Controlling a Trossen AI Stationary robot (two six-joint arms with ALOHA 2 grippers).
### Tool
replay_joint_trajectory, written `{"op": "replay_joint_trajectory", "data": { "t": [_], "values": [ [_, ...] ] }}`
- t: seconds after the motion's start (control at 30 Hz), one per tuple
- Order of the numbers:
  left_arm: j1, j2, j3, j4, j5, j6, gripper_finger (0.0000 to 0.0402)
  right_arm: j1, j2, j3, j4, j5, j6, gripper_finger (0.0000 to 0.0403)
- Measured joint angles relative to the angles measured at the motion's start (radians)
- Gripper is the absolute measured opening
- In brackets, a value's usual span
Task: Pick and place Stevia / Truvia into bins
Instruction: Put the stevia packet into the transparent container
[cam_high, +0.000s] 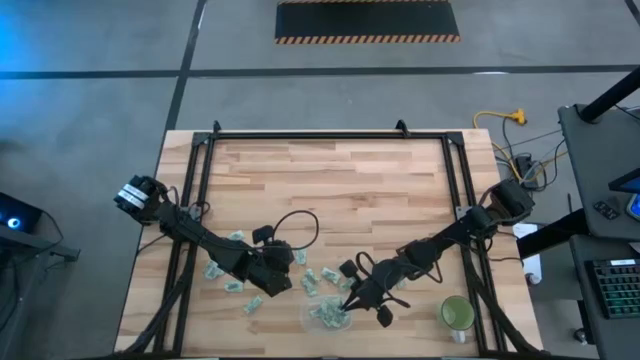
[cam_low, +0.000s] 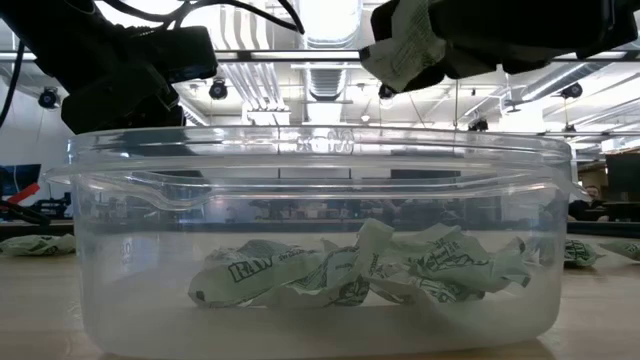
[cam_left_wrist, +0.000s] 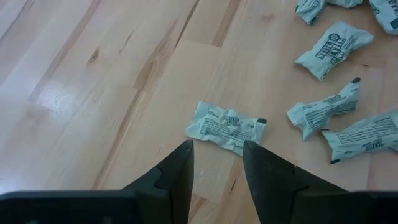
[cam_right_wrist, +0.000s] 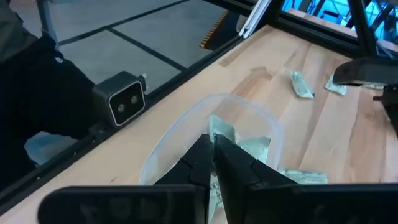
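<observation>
Several pale green and white sachets lie loose on the wooden table (cam_high: 330, 180), between the two grippers (cam_high: 312, 280) and left of them (cam_high: 232, 285). More sachets lie in the clear plastic tub (cam_low: 320, 240), which also shows in the high view (cam_high: 328, 316). My left gripper (cam_left_wrist: 217, 149) is open and low over the table, with one flat sachet (cam_left_wrist: 227, 127) just ahead of its fingertips. My right gripper (cam_right_wrist: 214, 146) is shut on a sachet (cam_right_wrist: 219, 130) above the tub (cam_right_wrist: 180, 134). It shows in the low view above the tub's rim (cam_low: 405, 45). My right gripper pinches one sachet between its two fingers (cam_right_wrist: 233, 155), and the sachet's free end (cam_right_wrist: 217, 126) sticks out past the fingertips. The fingers slant down from the table's right side. The sachet (cam_low: 403, 47) is lifted clear above the tub's open top.
A round green cup (cam_high: 457, 313) stands near the table's front right. A black frame (cam_high: 330, 135) runs along the table's far and side edges. A small camera block (cam_right_wrist: 127, 96) sits at the near edge by the tub. Bare wood lies across the far half.
</observation>
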Motion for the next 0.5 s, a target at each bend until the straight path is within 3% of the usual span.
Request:
{"op": "replay_joint_trajectory", "data": {
  "t": [0.37, 0.5],
  "values": [
    [0.0, 0.0, 0.0, 0.023, -0.003, 0.001, 0.0122, -0.001, -0.012, 0.0, -0.025, -0.044, -0.006, 0.012],
    [0.007, 0.007, -0.004, 0.105, -0.054, 0.074, 0.0122, -0.002, -0.066, 0.0, -0.154, 0.039, -0.018, 0.0139]
  ]
}}
